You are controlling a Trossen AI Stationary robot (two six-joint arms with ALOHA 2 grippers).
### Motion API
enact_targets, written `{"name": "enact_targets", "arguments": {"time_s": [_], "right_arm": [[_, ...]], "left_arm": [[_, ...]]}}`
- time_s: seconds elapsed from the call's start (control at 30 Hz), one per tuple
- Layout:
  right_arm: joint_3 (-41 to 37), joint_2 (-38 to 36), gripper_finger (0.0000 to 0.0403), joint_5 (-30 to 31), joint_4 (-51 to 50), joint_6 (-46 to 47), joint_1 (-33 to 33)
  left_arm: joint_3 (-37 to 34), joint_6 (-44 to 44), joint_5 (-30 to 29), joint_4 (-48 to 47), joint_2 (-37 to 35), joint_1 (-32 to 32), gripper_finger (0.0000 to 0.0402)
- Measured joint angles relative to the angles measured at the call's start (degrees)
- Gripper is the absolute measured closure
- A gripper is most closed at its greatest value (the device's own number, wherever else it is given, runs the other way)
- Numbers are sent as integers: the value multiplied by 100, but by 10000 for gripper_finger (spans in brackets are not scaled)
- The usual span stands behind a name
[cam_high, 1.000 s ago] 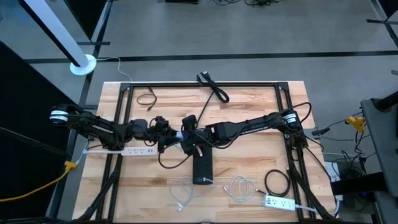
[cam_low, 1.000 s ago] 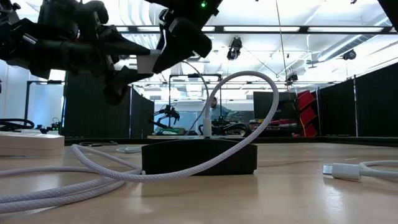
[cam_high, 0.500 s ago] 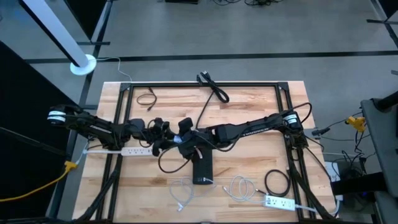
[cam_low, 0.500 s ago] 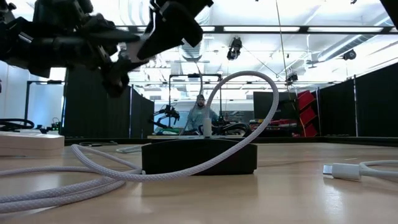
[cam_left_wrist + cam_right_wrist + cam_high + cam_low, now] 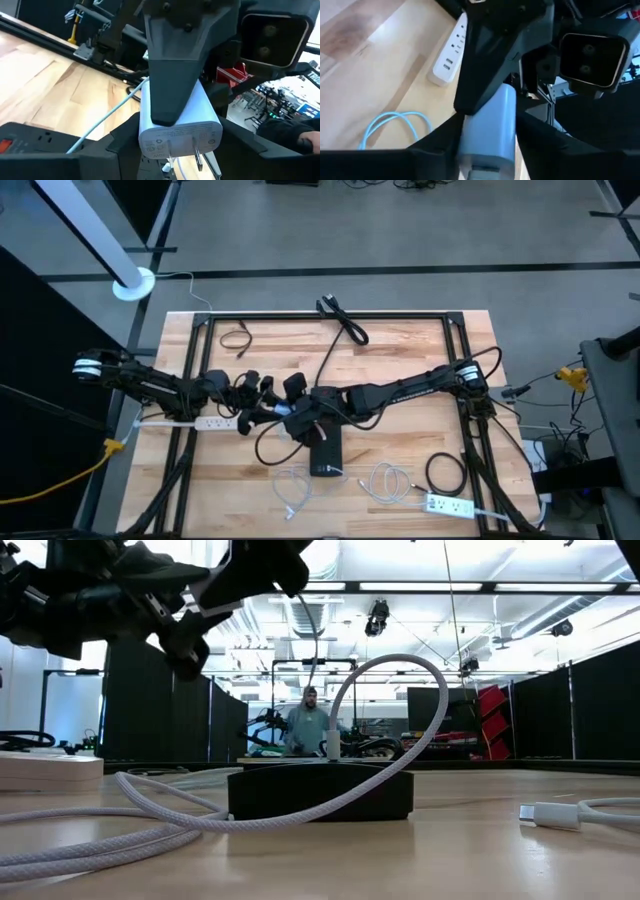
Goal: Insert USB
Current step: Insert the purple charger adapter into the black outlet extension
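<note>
A white charger block (image 5: 180,127) with two metal prongs hangs above the table's middle, left of a black box (image 5: 325,450). Both grippers meet on it. My left gripper (image 5: 180,152) comes from the left and my right gripper (image 5: 487,150) from the right; each is shut on the charger (image 5: 286,410). A thin pale cable (image 5: 107,117) runs from the charger's far end. A thick white braided cable (image 5: 400,670) arcs up from a plug standing in the black box's top (image 5: 320,780). My left gripper pinches the charger's two narrow sides (image 5: 146,132) between its fingers, close to the pronged end, which faces its wrist camera. The fingers come level from the table's left. The charger is clear of the table. My right gripper pinches the charger between its two fingers, one (image 5: 172,70) lying flat over a broad face, as the left wrist view shows. The fingers reach in from the table's right, along the block (image 5: 487,125). The block is lifted clear.
A white power strip (image 5: 205,422) lies under the left arm. Thin white cables (image 5: 295,485), a coiled black cable (image 5: 445,472) and a second white strip (image 5: 447,505) lie near the front edge. A black cord (image 5: 340,320) lies at the back. A person (image 5: 308,725) stands beyond the table.
Both grippers have gone together toward the table's left edge and slightly toward its near edge, carrying the charger with them; in the low view they have also risen. The black box and braided cable have stayed put.
</note>
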Motion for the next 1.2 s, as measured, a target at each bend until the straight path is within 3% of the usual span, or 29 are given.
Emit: {"name": "enact_targets", "arguments": {"time_s": [0.07,0.33,0.47,0.6,0.67,0.73,0.83,0.93,1.07,1.2], "right_arm": [[0,0,286,-14,0,-22,5],[27,-2,284,-43,-158,118,9],[270,0,284,-89,-746,533,11],[734,25,285,-402,-1868,1246,-17],[943,-45,288,-960,-3250,1546,-31],[1220,-15,288,-1371,-3561,1768,-47],[1278,-34,288,-1397,-4556,2154,-108],[1222,-61,288,-1346,-4682,1931,-133],[931,9,288,-1606,-4664,1041,-78],[459,31,288,-1499,-4580,114,-106]], "left_arm": [[0,96,67,3,-16,-2,208],[0,228,189,-41,-48,-2,208],[32,231,212,-232,-50,0,208],[39,215,242,-516,-73,0,205],[-62,172,442,-743,-142,-5,182],[-40,164,416,-812,-250,4,157],[-43,166,360,-1223,-543,18,140],[-54,201,268,-1590,-814,17,140],[-75,236,254,-2093,-1119,-10,154],[-76,212,192,-2823,-1324,-61,173]]}}
